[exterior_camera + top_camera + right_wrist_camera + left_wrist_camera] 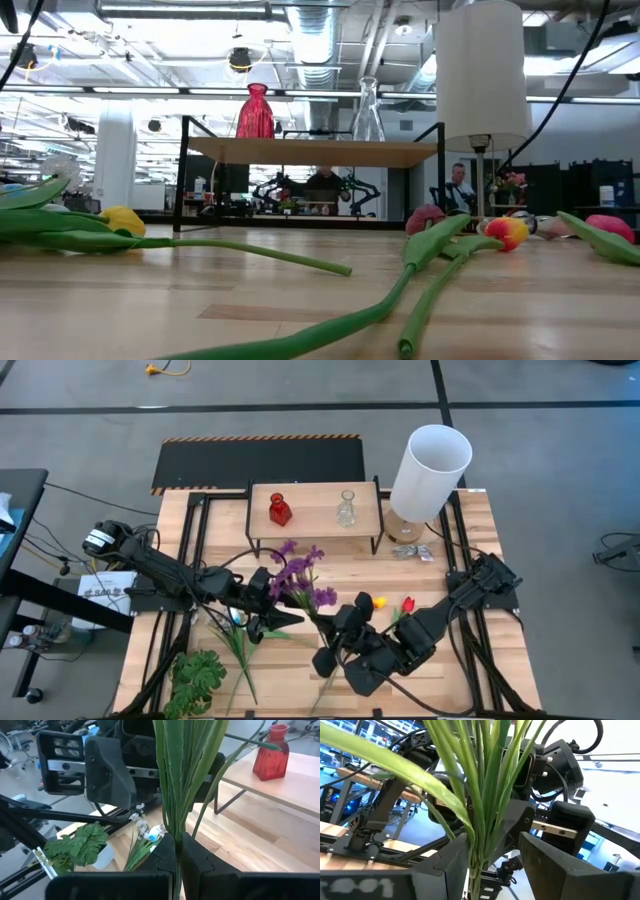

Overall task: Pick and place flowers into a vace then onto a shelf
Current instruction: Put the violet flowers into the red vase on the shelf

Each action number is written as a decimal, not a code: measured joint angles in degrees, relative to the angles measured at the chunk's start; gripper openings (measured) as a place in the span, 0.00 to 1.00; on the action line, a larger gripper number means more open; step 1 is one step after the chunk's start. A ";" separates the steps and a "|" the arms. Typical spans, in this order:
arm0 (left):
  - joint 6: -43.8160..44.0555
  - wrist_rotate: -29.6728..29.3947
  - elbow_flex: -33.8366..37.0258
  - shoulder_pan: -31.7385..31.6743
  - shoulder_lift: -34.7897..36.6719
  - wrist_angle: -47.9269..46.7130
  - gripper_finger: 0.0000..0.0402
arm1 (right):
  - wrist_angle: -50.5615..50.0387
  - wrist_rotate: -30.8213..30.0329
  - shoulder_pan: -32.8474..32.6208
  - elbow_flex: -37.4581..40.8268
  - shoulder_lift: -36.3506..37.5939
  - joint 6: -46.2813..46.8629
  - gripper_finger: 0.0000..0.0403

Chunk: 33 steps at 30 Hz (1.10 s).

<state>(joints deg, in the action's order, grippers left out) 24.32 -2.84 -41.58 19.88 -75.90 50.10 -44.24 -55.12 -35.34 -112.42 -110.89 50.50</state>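
The purple bunch [300, 575] hangs above the surface in front of the shelf [314, 518]. Its long axis slants, blossoms toward the shelf and stems running away from it toward the front edge. The right tool [178, 851] is pressed together on the green stems [180, 775] with no gap between its fingers. The left tool [492, 862] stands spread, a finger on either side of the same stems [480, 795], just beside the right one; whether it presses them I cannot tell.

On the shelf stand a red vase [279, 509] and a clear glass vase [346, 509], both upright, with nothing in them. Farther from the shelf, tulips lie flat on the surface: a yellow one [122, 221] and a red-and-yellow one [508, 232], stems stretched toward the front. A leafy green plant [197, 678] sits at the front left corner.
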 joint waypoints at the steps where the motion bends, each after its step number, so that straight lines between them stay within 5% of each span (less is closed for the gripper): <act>1: 0.00 -0.01 0.00 0.00 0.00 0.12 0.41 | 0.03 0.20 0.11 0.00 0.00 0.00 0.00; 9: -0.81 -0.92 0.00 -0.09 0.00 0.54 0.39 | 0.64 2.47 0.81 0.00 0.00 0.04 0.00; 24: -0.18 -2.07 -0.02 -0.13 0.00 -0.42 0.18 | 0.62 4.70 1.71 0.00 0.00 0.04 0.01; 33: -0.81 -2.33 -0.04 -0.11 0.00 -0.66 0.05 | 0.56 5.68 1.73 0.00 0.00 0.48 0.16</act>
<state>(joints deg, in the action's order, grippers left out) 23.51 -5.17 -41.63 19.77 -75.90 49.44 -43.67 -49.44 -33.61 -112.42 -110.89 50.98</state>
